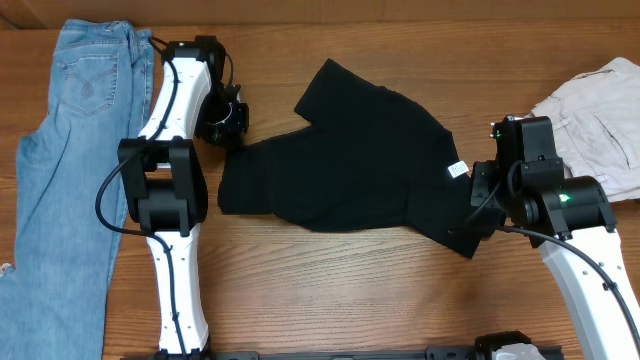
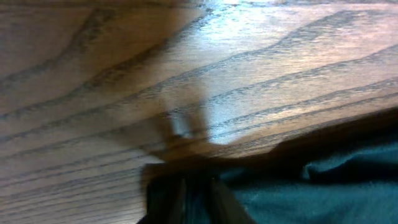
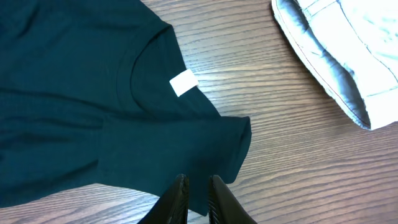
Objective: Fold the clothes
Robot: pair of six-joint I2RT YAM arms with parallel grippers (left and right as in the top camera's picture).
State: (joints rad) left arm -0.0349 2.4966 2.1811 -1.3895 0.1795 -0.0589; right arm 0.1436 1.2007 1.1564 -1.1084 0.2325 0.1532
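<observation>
Looking down from overhead, I have the clothes [image 1: 350, 150] lying near the middle of the wooden table [image 1: 330, 290]: one matte black garment of soft, limp knit, spread in an uneven, lumpy shape with a pointed flap sticking out toward 11 o'clock. A small white tag [image 1: 458, 169] sits at its 3 o'clock edge. On my right wrist feed that tag [image 3: 183, 83] is a plain rectangle stitched just below a curved, banded seam, and a short tube of fabric with a hemmed end runs off toward 4 o'clock.

My left gripper [image 1: 232, 140] is at the garment's 9 o'clock edge. Its wrist feed is blurred, but the two dark fingers [image 2: 174, 199] stand nearly together with the black edge between them, not yet pinched, on oak-grained board.

My right gripper [image 1: 468, 232] is above the garment's 4 o'clock corner. Its fingers [image 3: 177, 199] are drawn to a thin slit, holding nothing.

Light blue denim jeans [image 1: 70, 150], stiff and faded, lie lengthwise at the table's 9 o'clock side. A pale beige garment [image 1: 600, 120], crumpled and seamed, sits at 3 o'clock, well apart from the black cloth.
</observation>
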